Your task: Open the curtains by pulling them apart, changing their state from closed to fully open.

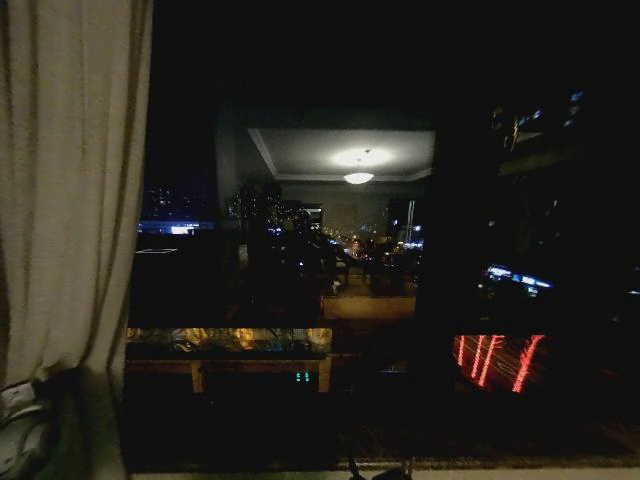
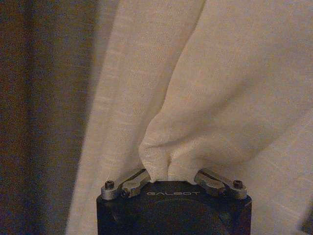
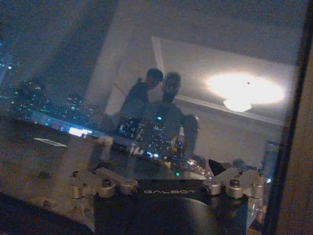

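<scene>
Head view: I see one sheer curtain (image 1: 70, 190) bunched along the left edge, with the dark window glass (image 1: 330, 250) bare across the rest of the frame.
Left claw: low at the left edge of my head view (image 1: 20, 425), tucked against the foot of the gathered fabric.
Left wrist view: my left claw (image 2: 168, 171) is pinched down on a fold of the off-white curtain (image 2: 210, 98); the cloth puckers into a tight knot right between its two fingers (image 2: 134, 181).
Beside the curtain: a darker brown drape (image 2: 44, 112) hangs next to the sheer panel on the left wrist camera.
Right wrist view: my right claw (image 3: 168, 176) faces the window glass (image 3: 73, 73), fingers (image 3: 90, 183) spread wide and gripping nothing.
Reflections: the glass mirrors a lit ceiling lamp (image 3: 244, 90) and the room behind me, with city lights showing outside.
Curtain position: gathered at the left of the window, in my left claw's grip.
</scene>
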